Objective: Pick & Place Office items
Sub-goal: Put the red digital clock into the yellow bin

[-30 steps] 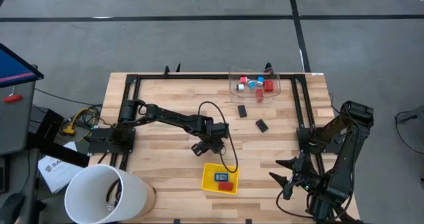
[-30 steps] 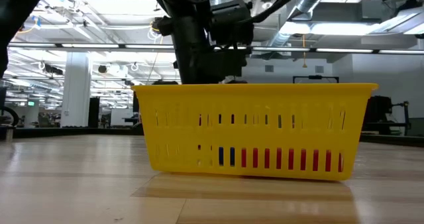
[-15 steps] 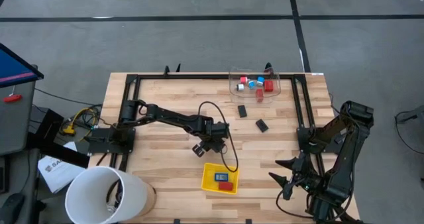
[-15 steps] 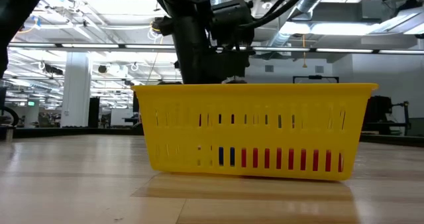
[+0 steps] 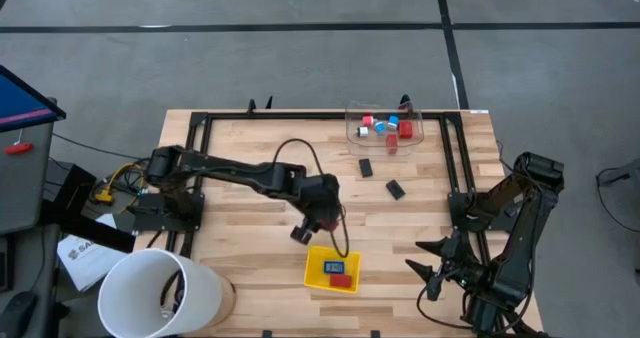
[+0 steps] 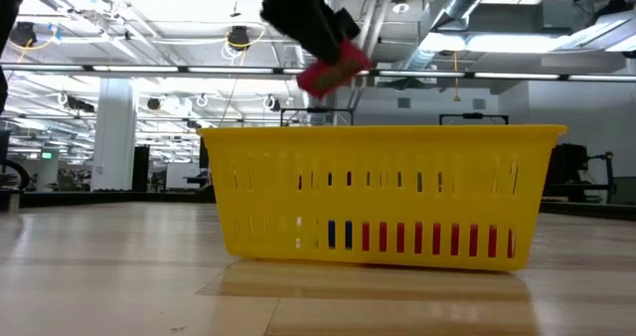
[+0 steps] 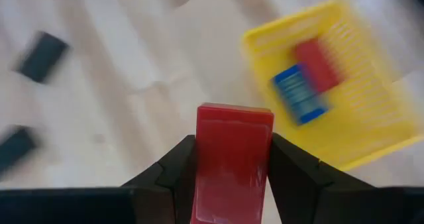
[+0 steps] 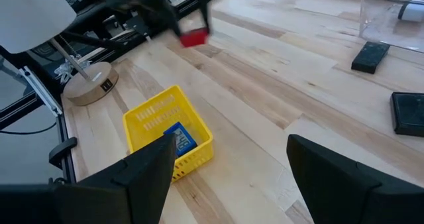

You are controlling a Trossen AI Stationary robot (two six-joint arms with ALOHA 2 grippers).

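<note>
My left gripper (image 5: 320, 218) hovers over the table's middle, just beyond the yellow tray (image 5: 313, 275), shut on a red block (image 7: 233, 164). In the low view that red block (image 6: 333, 70) shows above the tray's rim (image 6: 378, 130). A blue-and-white piece (image 5: 336, 267) and a red piece (image 5: 340, 279) lie in the tray. Several red, blue and white pieces sit in the clear box (image 5: 352, 128) at the far edge. Two black pieces (image 5: 366, 166) (image 5: 396, 189) lie flat on the wood. My right gripper (image 8: 232, 184) waits, open, at the near right. My left gripper pinches the red block between its two fingers (image 7: 175, 171), one on each long side (image 7: 202, 151). The block's free end (image 7: 235, 111) sticks out past the fingertips. The fingers slant down from above. The block is lifted clear and tilted, higher than the tray's rim.
A big white cylinder (image 5: 160, 293) stands on a wooden base at the near left corner. Black frame rails (image 5: 455, 168) run along the table's far, left and right sides. A black cable (image 5: 345, 240) loops from the left arm over the tray. Bare wood lies between tray and black pieces.
My left gripper has risen from low behind the tray, carrying the red block up with it; the block now shows above the tray's rim. The arm has swung and the gripper has turned, shifting slightly toward the tray. Its fingers have closed on the block.
</note>
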